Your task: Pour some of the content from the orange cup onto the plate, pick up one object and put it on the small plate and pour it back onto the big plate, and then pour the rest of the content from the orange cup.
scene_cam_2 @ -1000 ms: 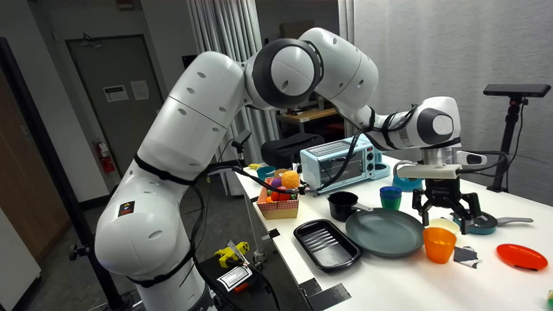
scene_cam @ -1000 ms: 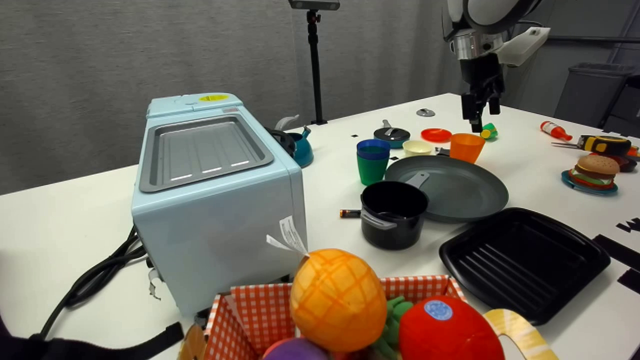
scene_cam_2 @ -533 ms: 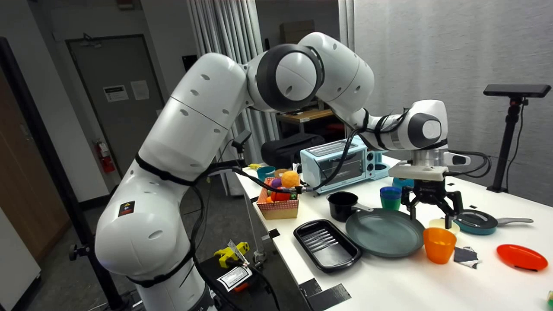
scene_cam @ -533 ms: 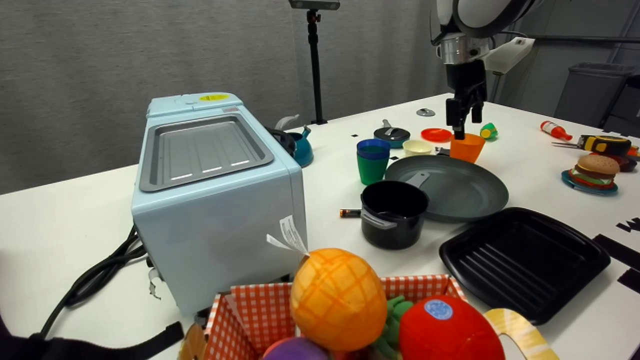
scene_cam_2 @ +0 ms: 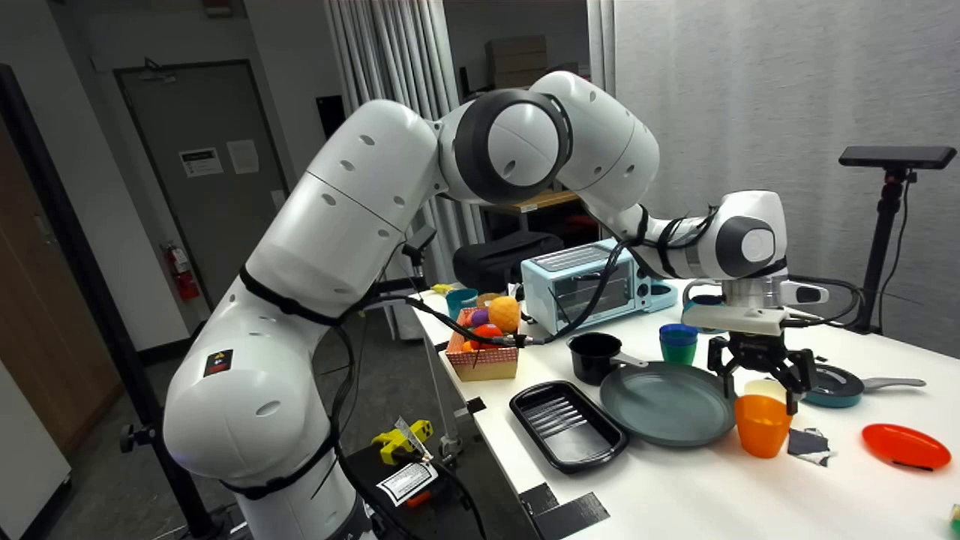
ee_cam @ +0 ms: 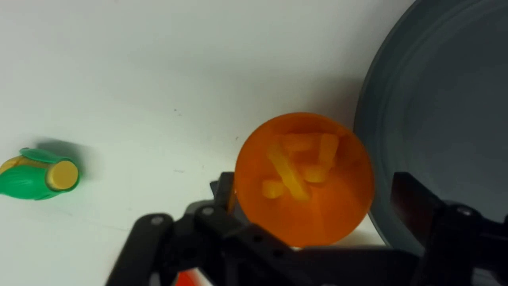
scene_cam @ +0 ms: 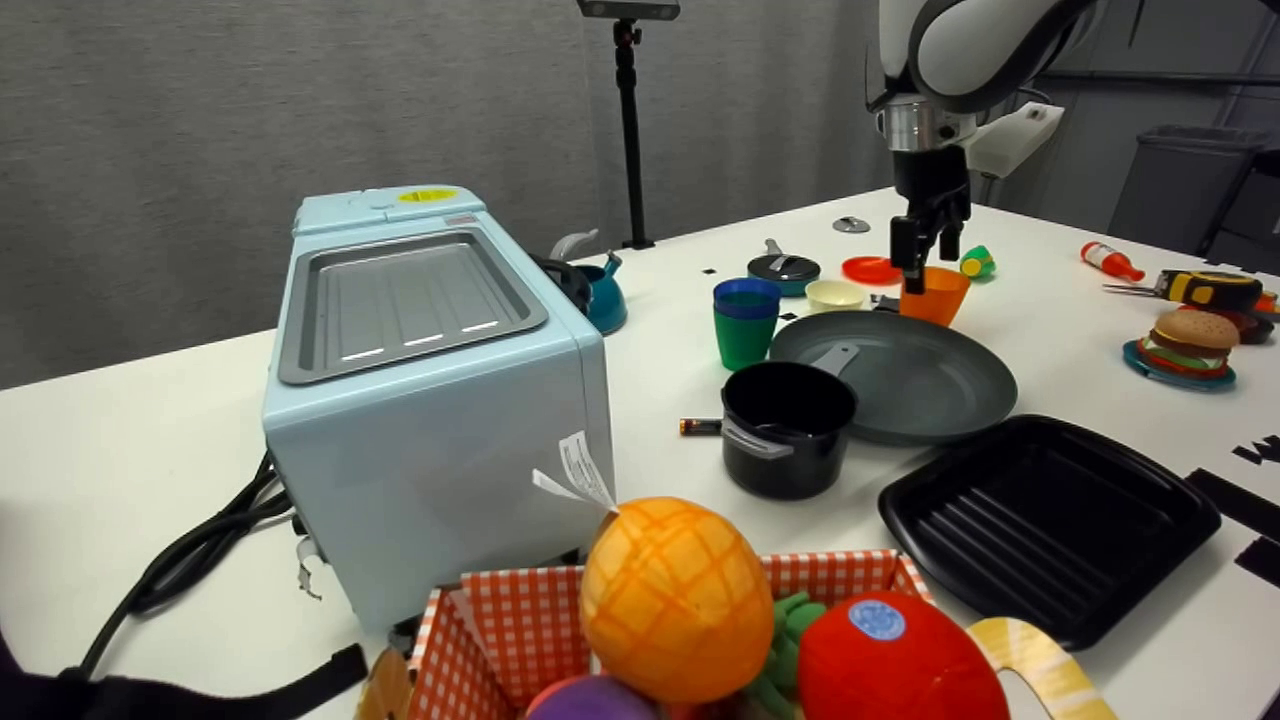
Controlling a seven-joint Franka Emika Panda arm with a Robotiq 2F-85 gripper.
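Gaping wide, the end effector (scene_cam_2: 760, 396) grips nothing; it seemingly flanks the orange cup (scene_cam_2: 763, 429).

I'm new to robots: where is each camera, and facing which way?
Exterior view: by the checked basket, facing across the table; gripper and arm's end show.
Exterior view: beside the arm, facing the toaster oven; most of the arm shows.
Wrist view: at the arm's end, facing down into the orange cup; gripper fingers show.
Both exterior views share orange cup, big plate.
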